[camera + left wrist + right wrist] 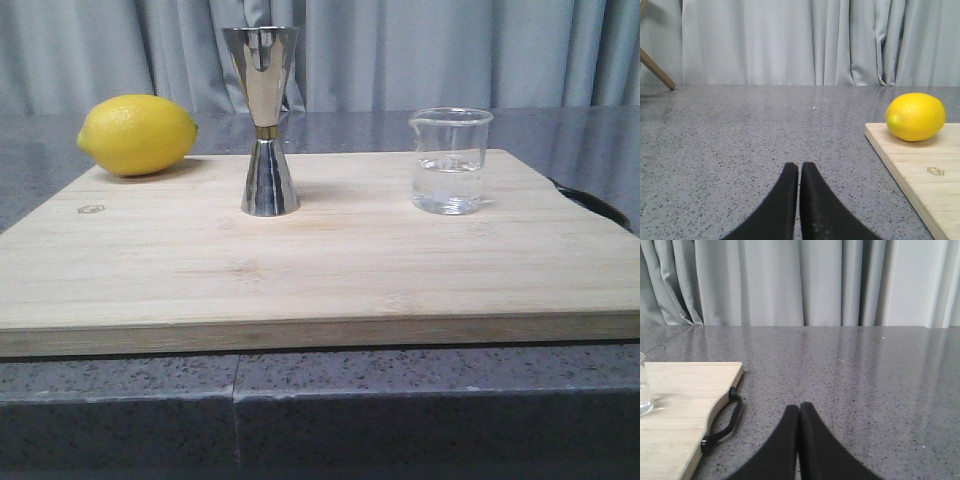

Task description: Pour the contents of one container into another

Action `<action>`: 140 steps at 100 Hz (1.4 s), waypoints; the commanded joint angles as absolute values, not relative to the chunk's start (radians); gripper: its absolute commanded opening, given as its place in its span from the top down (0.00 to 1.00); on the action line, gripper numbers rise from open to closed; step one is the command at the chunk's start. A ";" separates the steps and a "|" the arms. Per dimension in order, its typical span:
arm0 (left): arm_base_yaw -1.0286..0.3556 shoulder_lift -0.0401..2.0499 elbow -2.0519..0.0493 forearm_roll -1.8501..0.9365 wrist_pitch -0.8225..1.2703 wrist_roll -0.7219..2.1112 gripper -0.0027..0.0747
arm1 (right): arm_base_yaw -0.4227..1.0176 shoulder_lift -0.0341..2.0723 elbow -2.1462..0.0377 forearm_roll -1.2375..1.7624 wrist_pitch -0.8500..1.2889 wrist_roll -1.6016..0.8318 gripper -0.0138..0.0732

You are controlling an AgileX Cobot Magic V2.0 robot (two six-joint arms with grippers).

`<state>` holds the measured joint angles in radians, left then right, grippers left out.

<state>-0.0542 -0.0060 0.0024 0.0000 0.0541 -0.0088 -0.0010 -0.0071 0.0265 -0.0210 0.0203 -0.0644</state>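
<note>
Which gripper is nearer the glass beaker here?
Right. The right gripper sits off the board's handle side with the glass beaker just at its view's edge; the left gripper is beyond the lemon side.

a: the jigger (pixel 262 120)?
b: mirror-polished steel. the beaker (pixel 450 160) is clear glass.
a: and underneath?
b: a pale matt bamboo cutting board (pixel 320 270) on a speckled, faintly glossy stone worktop (pixel 740 130); the lemon (pixel 137 134) is dimpled.

Low front view across the board (pixel 320 270); wrist views flanking it, seemingly just above tabletop.
</note>
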 commanded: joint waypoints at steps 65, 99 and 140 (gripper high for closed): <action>-0.053 -0.031 0.007 -0.007 -0.027 -0.012 0.99 | -0.003 -0.032 0.043 -0.020 -0.063 -0.070 0.92; -0.053 -0.031 -0.006 -0.071 -0.089 -0.012 0.99 | -0.003 -0.032 0.023 -0.019 -0.072 -0.070 0.92; -0.053 0.055 -0.270 -0.070 0.066 -0.012 0.99 | -0.003 0.095 -0.340 0.000 0.292 -0.070 0.92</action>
